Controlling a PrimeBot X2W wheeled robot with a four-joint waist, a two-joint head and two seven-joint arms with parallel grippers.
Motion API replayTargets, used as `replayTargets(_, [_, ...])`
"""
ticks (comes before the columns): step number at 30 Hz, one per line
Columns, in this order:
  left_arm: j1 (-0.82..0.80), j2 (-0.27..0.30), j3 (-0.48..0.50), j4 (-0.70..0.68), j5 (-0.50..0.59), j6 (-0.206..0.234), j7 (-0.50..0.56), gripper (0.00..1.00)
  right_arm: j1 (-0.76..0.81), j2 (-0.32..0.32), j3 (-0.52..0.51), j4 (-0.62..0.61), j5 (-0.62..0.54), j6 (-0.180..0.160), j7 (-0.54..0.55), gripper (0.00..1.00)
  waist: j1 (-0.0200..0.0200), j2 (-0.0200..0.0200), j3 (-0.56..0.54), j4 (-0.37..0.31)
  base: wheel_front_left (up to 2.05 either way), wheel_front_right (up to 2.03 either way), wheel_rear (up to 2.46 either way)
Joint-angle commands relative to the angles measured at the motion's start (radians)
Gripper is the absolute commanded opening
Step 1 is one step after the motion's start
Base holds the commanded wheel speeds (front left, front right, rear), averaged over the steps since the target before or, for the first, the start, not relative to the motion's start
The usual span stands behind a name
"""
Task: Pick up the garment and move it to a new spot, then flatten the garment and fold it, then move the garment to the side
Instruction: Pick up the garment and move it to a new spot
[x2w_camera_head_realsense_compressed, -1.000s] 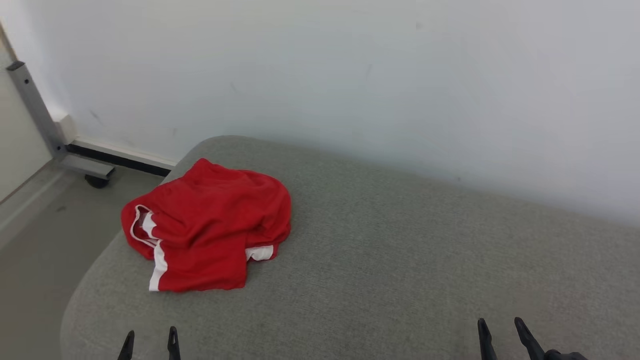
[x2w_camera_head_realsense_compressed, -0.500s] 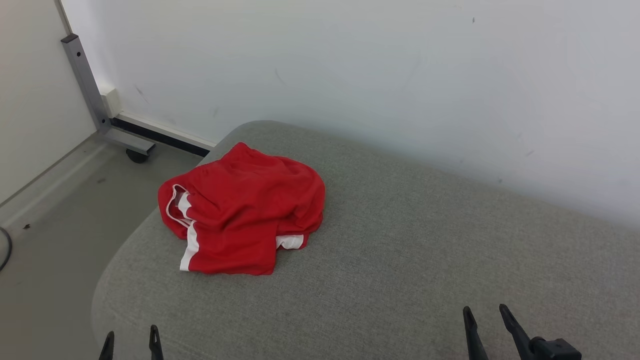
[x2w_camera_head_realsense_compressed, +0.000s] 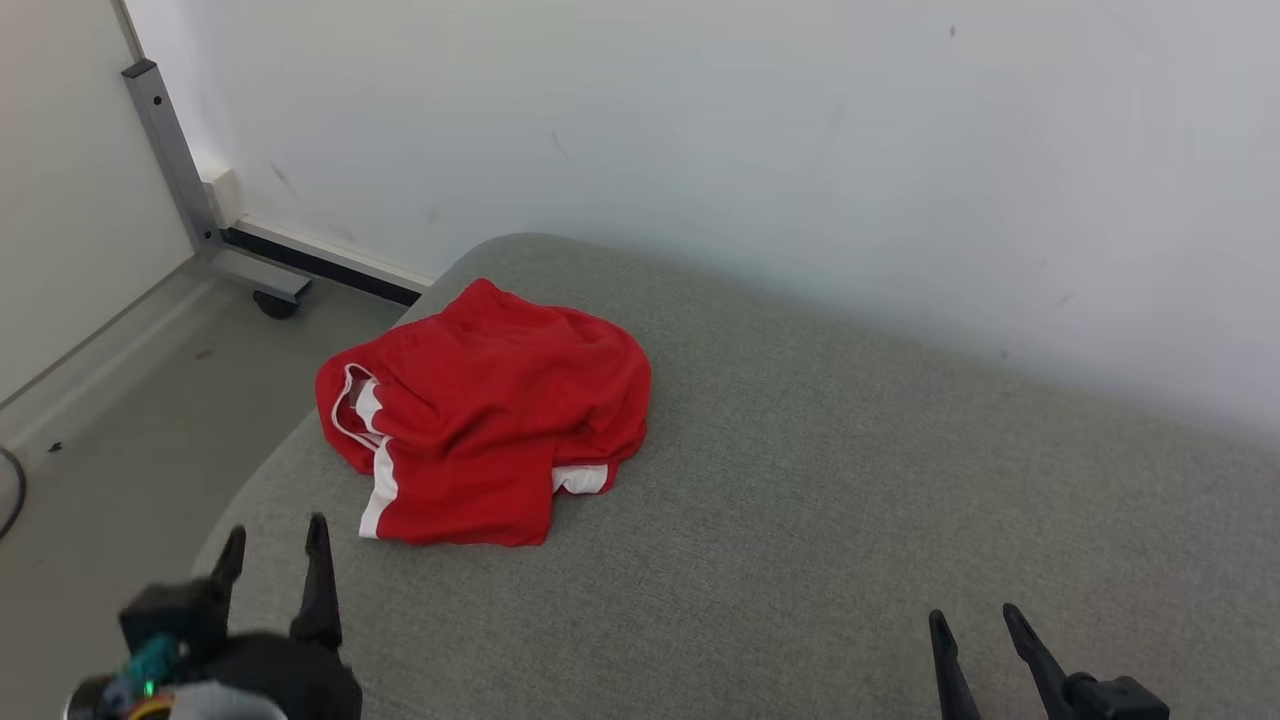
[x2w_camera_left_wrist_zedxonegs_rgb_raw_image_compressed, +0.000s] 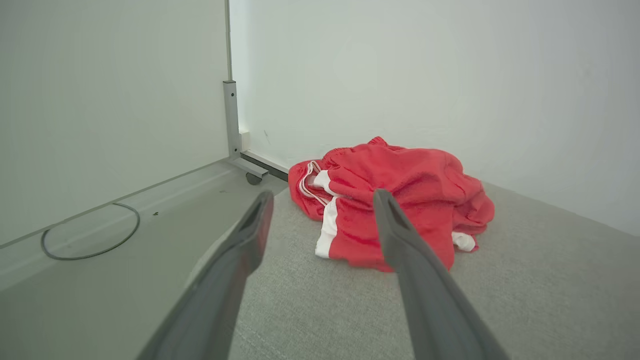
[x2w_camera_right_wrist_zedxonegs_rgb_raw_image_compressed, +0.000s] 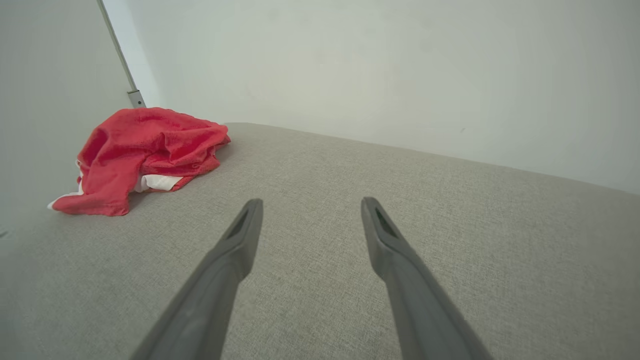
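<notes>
The garment, red shorts with white trim, lies crumpled near the far left corner of a grey padded surface. It also shows ahead in the left wrist view and at the left of the right wrist view. My left gripper hovers open over the surface's left front edge, a short way in front of the shorts, with nothing between its fingers. At the lower right my right gripper is open and empty, far from the shorts.
A pale wall runs behind the surface. To the left, floor drops away below the edge, with a grey metal frame on a caster and a cable loop.
The camera shifted early on, moving the whole scene right. Since half a second ago my left gripper has risen forward toward the shorts. The shorts and right gripper have stayed in place.
</notes>
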Motion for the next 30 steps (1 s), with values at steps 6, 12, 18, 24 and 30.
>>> replayTargets(6, [-0.248,0.055,0.003,0.087,-0.116,-0.049,0.221,1.00,0.000,-0.001,0.017,-0.072,-0.027,-0.002,0.043,1.00,0.0000,-0.0001,0.101,-0.093,0.00,0.00,0.00])
replayTargets(12, [-0.499,0.097,0.067,0.156,-0.320,-0.066,0.507,1.00,-0.063,-0.001,0.043,-0.165,-0.068,-0.002,0.084,1.00,0.0000,-0.0001,0.250,-0.202,0.00,0.00,0.00])
replayTargets(18, [-0.636,0.161,0.143,0.158,-0.467,-0.023,0.742,1.00,-0.127,-0.001,0.079,-0.235,-0.067,-0.002,0.094,1.00,0.0000,-0.0001,0.389,-0.299,0.00,0.00,0.00])
replayTargets(24, [-0.679,0.234,0.162,0.121,-0.463,0.088,0.899,1.00,-0.185,-0.001,0.089,-0.254,-0.057,-0.002,0.081,1.00,0.0000,-0.0001,0.496,-0.365,0.00,0.00,0.00])
replayTargets(30, [-0.654,0.260,0.138,0.020,-0.463,0.168,1.066,1.00,-0.210,-0.001,0.089,-0.232,-0.039,-0.002,0.053,1.00,0.0000,-0.0001,0.549,-0.397,0.00,0.00,0.00])
